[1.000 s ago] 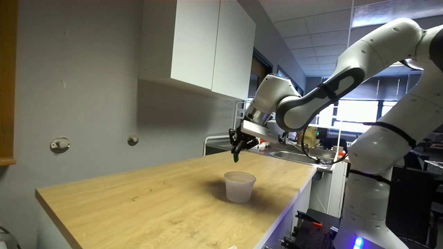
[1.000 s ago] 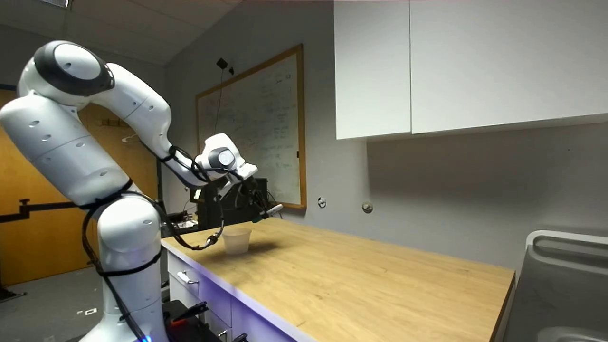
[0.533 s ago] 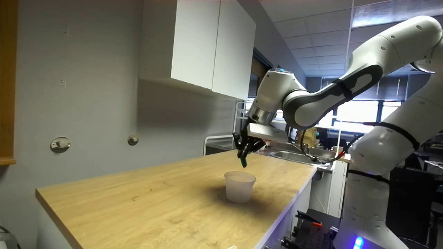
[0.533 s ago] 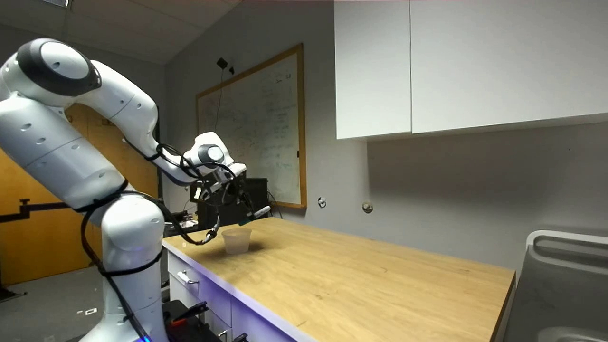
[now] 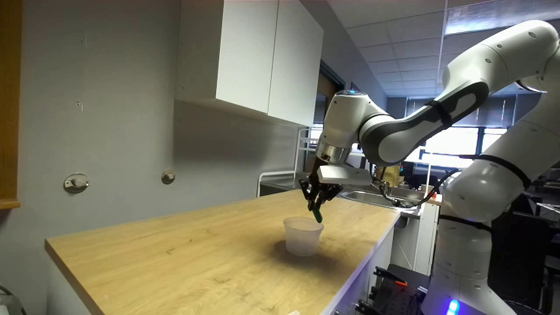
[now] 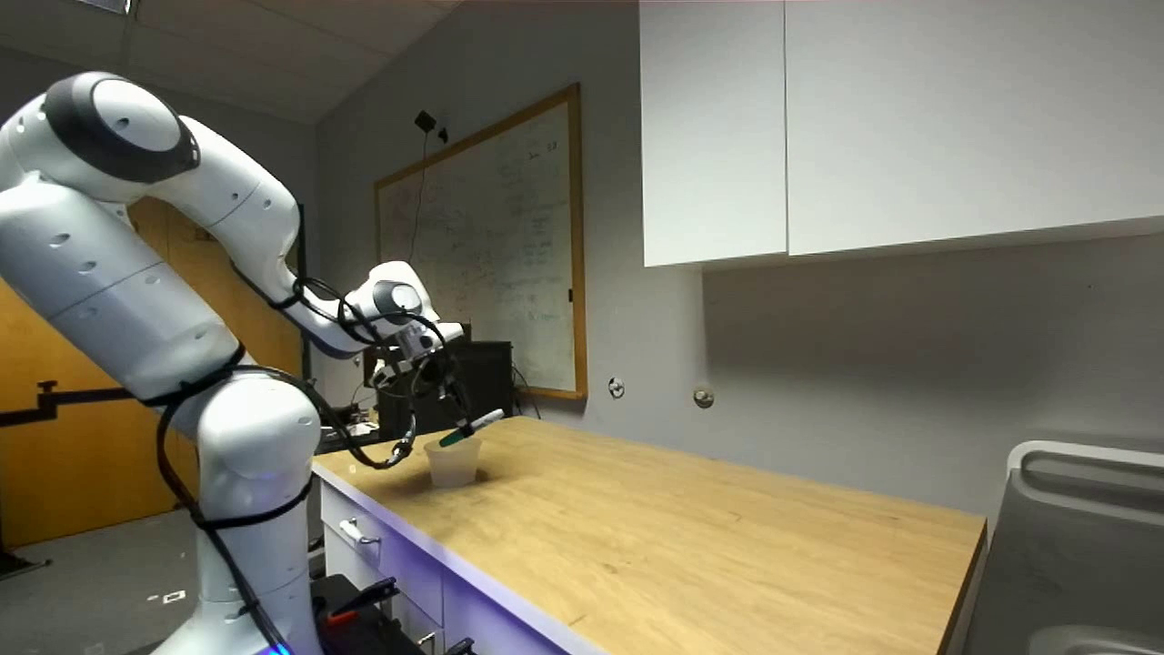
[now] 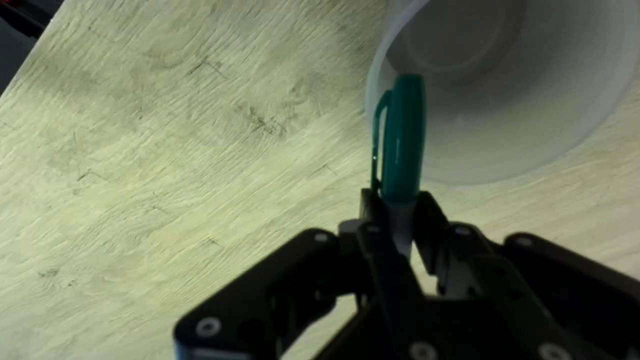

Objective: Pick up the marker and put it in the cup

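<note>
The marker has a green cap and a white body. My gripper (image 7: 400, 215) is shut on the marker (image 7: 406, 140) just behind its cap. It also shows in both exterior views, the gripper (image 5: 314, 204) with the green cap (image 5: 317, 214), and the gripper (image 6: 466, 429) with the white body (image 6: 489, 418). The marker is tilted, cap end lower. The translucent whitish cup (image 5: 302, 240) stands upright on the counter, also seen in an exterior view (image 6: 452, 468). In the wrist view the cap overlaps the rim of the cup (image 7: 480, 172). The cap appears at about rim height or just above.
The wooden counter (image 5: 197, 253) bears the cup near its robot-side edge. A white cabinet (image 5: 258, 57) hangs on the wall above. A sink (image 5: 376, 197) lies beyond the counter's far end. A grey tray-like surface (image 6: 1073, 546) stands past that end.
My gripper has come down and moved toward the cup with the marker still held. The marker's cap has gone from above the counter to the cup's rim. The cup has not moved.
</note>
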